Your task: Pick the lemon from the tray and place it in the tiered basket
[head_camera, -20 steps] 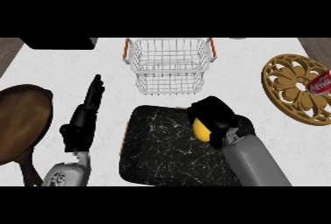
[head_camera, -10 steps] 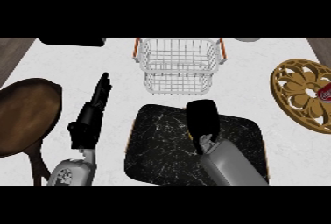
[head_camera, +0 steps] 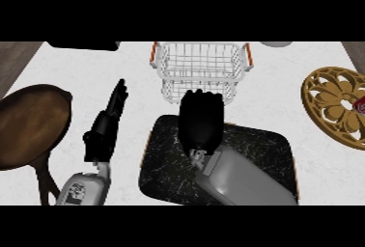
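Note:
The black marbled tray (head_camera: pixel 265 147) lies at the lower centre of the counter. My right hand (head_camera: pixel 202 120) hovers over the tray's far edge, back upward, its curled fingers reaching the near rim of the white wire tiered basket (head_camera: pixel 203 65). The lemon is hidden; no yellow shows on the bare part of the tray, and the hand appears curled round it. Left of the tray, my left hand (head_camera: pixel 105 131) rests with straight fingers pointing away from me, holding nothing.
A brown frying pan (head_camera: pixel 30 126) lies at the left edge. A golden openwork plate (head_camera: pixel 329 110) with a red item (head_camera: pixel 359 104) sits at the right. A dark object (head_camera: pixel 83 46) lies at the back left and a grey one (head_camera: pixel 275 44) at the back right.
My right hand has moved forward from the tray's middle to the basket's near rim. The lemon, seen yellow under the hand one second ago, no longer shows. The left hand stayed put.

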Controlling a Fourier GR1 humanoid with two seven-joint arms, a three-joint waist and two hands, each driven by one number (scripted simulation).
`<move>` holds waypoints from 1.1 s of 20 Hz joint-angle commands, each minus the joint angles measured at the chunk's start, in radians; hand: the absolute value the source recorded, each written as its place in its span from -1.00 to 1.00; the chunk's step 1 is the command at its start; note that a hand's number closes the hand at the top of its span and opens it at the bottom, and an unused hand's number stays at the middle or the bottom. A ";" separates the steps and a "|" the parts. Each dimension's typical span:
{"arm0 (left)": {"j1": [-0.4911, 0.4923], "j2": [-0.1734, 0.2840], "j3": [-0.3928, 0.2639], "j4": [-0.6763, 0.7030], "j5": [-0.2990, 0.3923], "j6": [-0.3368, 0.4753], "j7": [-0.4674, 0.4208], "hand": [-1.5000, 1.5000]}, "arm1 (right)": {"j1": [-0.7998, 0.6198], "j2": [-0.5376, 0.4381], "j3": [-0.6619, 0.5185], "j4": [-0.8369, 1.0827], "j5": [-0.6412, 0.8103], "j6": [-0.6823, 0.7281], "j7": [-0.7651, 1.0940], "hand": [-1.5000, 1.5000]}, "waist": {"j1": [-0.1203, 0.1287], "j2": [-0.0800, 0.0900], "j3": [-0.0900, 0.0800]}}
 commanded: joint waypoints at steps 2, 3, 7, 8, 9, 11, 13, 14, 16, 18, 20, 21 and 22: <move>-0.006 0.016 0.020 0.009 0.017 -0.017 0.004 0.00 | -0.209 0.015 -0.024 -0.063 -0.091 0.107 0.302 1.00 | -0.010 -0.005 -0.001; -0.008 0.011 0.023 0.014 0.004 0.003 0.018 0.00 | -0.226 0.015 -0.007 -0.065 -0.104 0.102 0.331 1.00 | -0.014 -0.005 -0.001; 0.026 0.004 0.005 -0.009 -0.003 0.006 0.000 0.00 | -0.369 0.015 -0.088 -0.040 -0.163 0.136 0.363 1.00 | -0.009 -0.011 -0.002; -0.005 -0.005 -0.008 0.024 -0.006 0.018 0.016 0.00 | -0.394 0.015 -0.081 -0.027 -0.175 0.140 0.373 1.00 | -0.022 -0.008 -0.002; 0.003 -0.005 0.008 0.020 0.000 0.015 -0.008 0.00 | -0.412 0.015 -0.119 -0.046 -0.194 0.160 0.379 1.00 | -0.036 -0.011 -0.002; 0.000 -0.002 0.001 0.022 -0.012 0.015 -0.005 0.00 | -0.477 0.015 -0.146 -0.008 -0.233 0.146 0.392 1.00 | -0.027 -0.008 -0.002; 0.001 0.015 0.005 0.001 -0.001 -0.007 0.009 0.00 | -0.506 0.015 -0.196 0.003 -0.266 0.031 0.395 1.00 | -0.015 -0.005 -0.001; -0.010 -0.005 -0.002 0.006 -0.017 0.019 0.009 0.00 | -0.523 0.015 -0.201 0.028 -0.264 -0.010 0.395 1.00 | -0.016 -0.002 0.000; -0.001 0.012 0.007 0.008 0.001 -0.006 -0.007 0.00 | -0.590 0.015 -0.238 0.076 -0.297 -0.071 0.396 1.00 | 0.006 0.002 -0.002; -0.021 0.030 0.038 0.046 0.015 -0.016 -0.028 0.00 | -0.608 0.015 -0.239 0.146 -0.306 -0.076 0.383 1.00 | -0.019 0.009 -0.001; -0.019 -0.004 -0.010 0.023 -0.006 0.021 -0.007 0.00 | -0.685 0.015 -0.249 0.208 -0.317 -0.060 0.391 1.00 | -0.017 0.006 -0.001; 0.014 0.013 0.006 -0.010 0.015 -0.013 -0.002 0.00 | -0.661 0.015 -0.245 0.267 -0.291 -0.121 0.352 1.00 | -0.006 0.009 0.000; 0.024 0.018 0.017 0.002 0.021 -0.016 -0.025 0.00 | -0.682 0.015 -0.259 0.254 -0.293 -0.123 0.373 1.00 | -0.015 0.007 0.000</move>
